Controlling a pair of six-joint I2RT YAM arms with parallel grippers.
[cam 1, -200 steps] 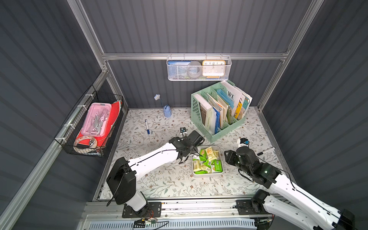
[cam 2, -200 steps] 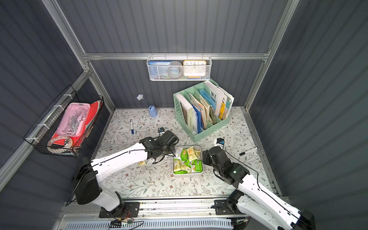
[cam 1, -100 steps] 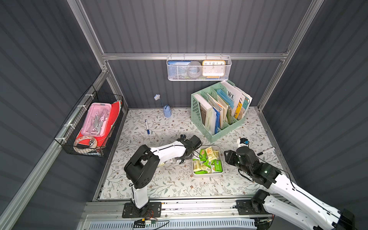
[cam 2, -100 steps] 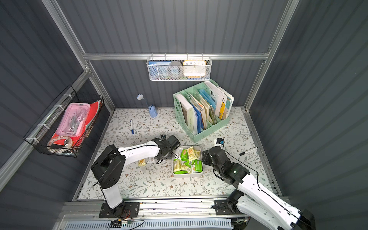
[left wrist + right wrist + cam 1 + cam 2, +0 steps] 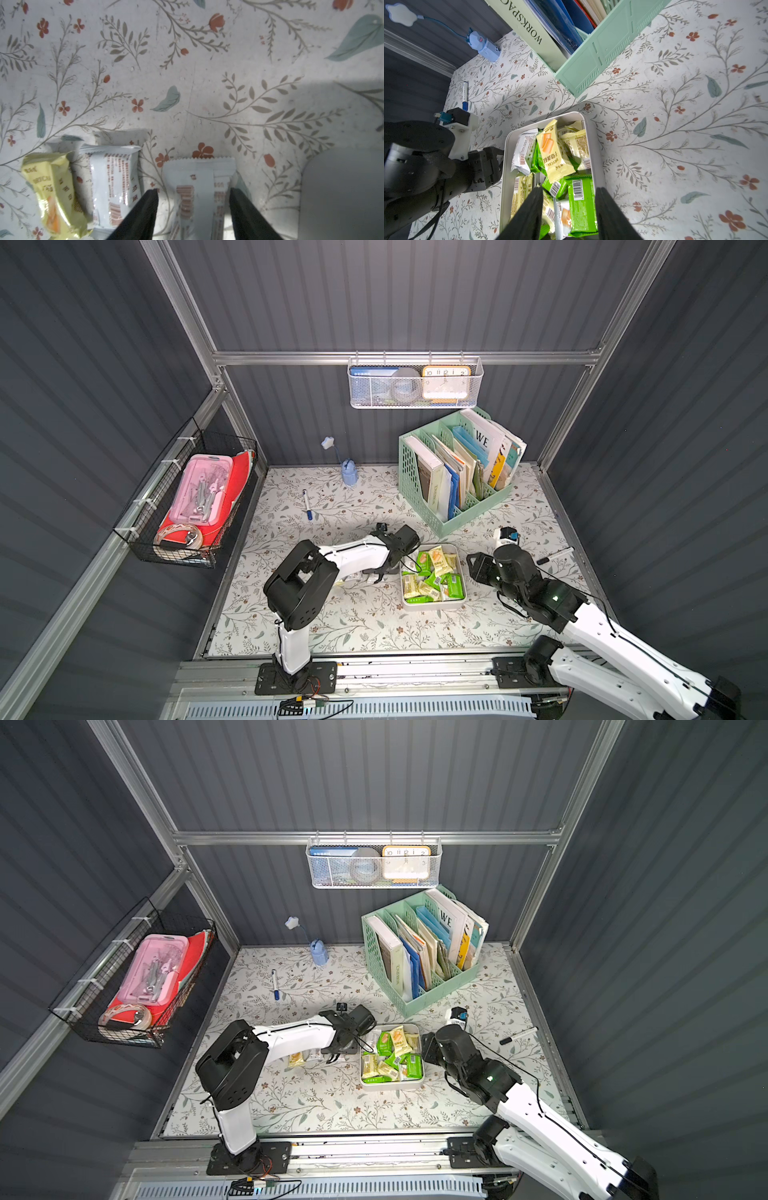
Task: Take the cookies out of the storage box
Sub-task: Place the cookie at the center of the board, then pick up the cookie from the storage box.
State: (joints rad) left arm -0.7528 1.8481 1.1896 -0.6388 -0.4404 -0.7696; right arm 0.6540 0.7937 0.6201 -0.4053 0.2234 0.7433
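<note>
Straddling a white cookie packet (image 5: 193,172) on the floral mat (image 5: 207,72) beside the storage box (image 5: 594,145), left gripper (image 5: 193,189) stands parted, apparently not touching it; right gripper (image 5: 569,188), parted and empty, hangs over the boxed cookies (image 5: 553,153).

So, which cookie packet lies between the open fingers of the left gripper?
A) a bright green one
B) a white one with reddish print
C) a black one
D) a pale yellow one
B: the left wrist view shows a white packet lying flat on the table between the fingers of the left gripper.
</note>
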